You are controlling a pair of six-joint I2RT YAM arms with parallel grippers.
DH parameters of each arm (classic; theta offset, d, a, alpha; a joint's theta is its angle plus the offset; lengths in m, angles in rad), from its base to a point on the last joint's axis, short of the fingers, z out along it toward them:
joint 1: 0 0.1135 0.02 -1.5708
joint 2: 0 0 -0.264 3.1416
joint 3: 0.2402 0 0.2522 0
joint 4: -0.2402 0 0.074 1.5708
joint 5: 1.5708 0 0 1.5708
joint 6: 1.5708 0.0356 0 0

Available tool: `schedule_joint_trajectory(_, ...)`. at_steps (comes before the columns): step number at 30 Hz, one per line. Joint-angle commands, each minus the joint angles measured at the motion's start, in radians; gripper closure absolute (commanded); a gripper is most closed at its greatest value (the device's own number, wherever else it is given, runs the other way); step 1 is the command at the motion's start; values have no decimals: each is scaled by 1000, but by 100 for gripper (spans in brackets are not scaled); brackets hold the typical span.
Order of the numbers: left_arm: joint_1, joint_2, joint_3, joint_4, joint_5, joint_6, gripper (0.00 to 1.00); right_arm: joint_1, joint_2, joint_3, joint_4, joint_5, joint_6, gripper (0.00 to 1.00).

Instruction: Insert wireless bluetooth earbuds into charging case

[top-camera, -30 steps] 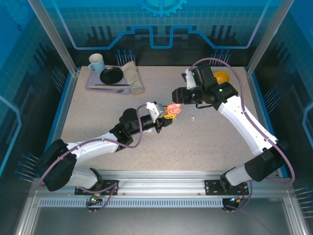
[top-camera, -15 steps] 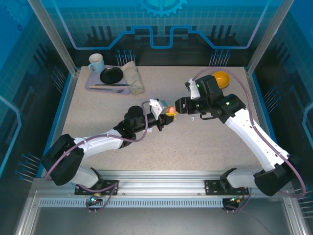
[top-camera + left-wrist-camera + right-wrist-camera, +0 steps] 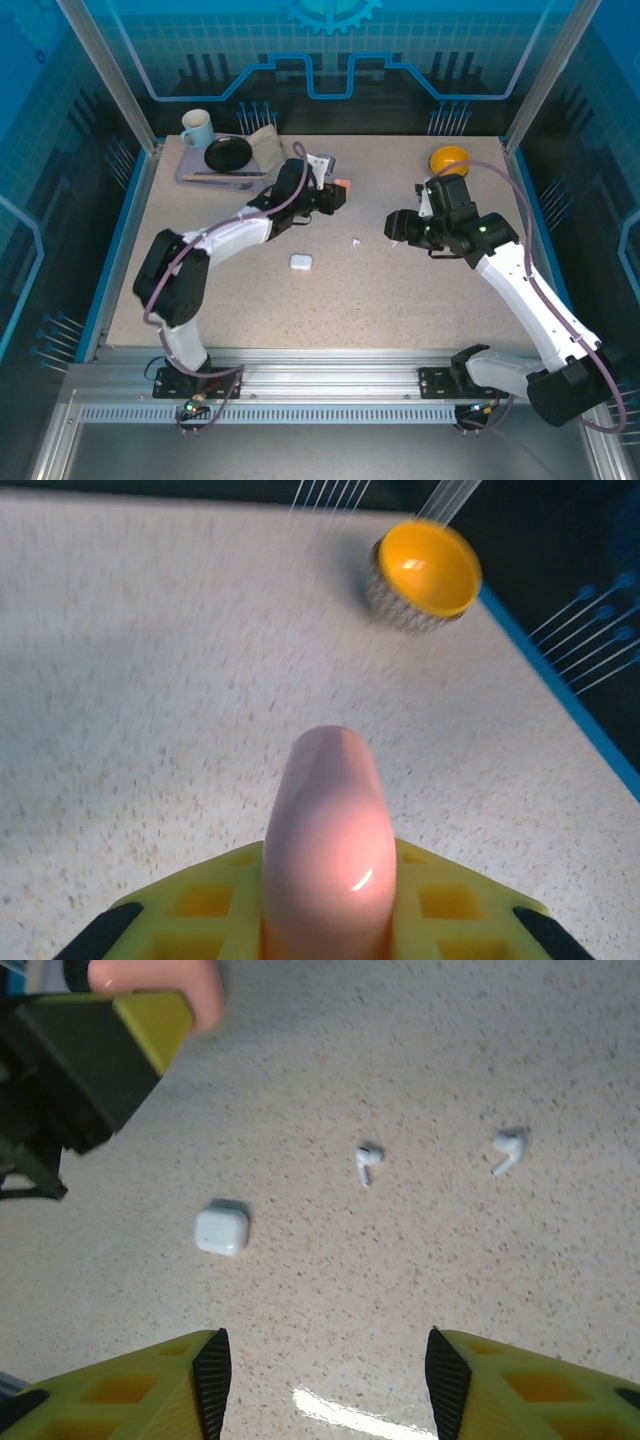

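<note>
Starting at 10 o'clock on the table (image 3: 400, 300), a tray (image 3: 195, 176) carries a mug (image 3: 196, 127), a black plate (image 3: 228, 153) and a cloth (image 3: 270, 150). At 12 o'clock the left gripper (image 3: 338, 190) is clenched on a pink object (image 3: 330, 820). Near the middle a white case (image 3: 222, 1230) lies closed. Toward its 2 o'clock lie a white earbud (image 3: 367, 1163) and a second earbud (image 3: 508, 1152), apart from each other. The right gripper (image 3: 325, 1365) hangs near them, fingers released and grasping nothing. An orange bowl (image 3: 450, 158) stands at 2 o'clock.
</note>
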Motion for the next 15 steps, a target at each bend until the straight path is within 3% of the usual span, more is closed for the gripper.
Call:
schedule_joint_trajectory(1,7,116,143,-263,68,-93,100,-11,-32,-45,36,13,47,43)
schedule_joint_trajectory(6,14,278,346,-436,88,-133,100,-11,-41,-81,48,21,45,43)
schedule_joint_trajectory(15,44,452,536,-618,103,-198,96,-12,-31,-108,76,27,36,42)
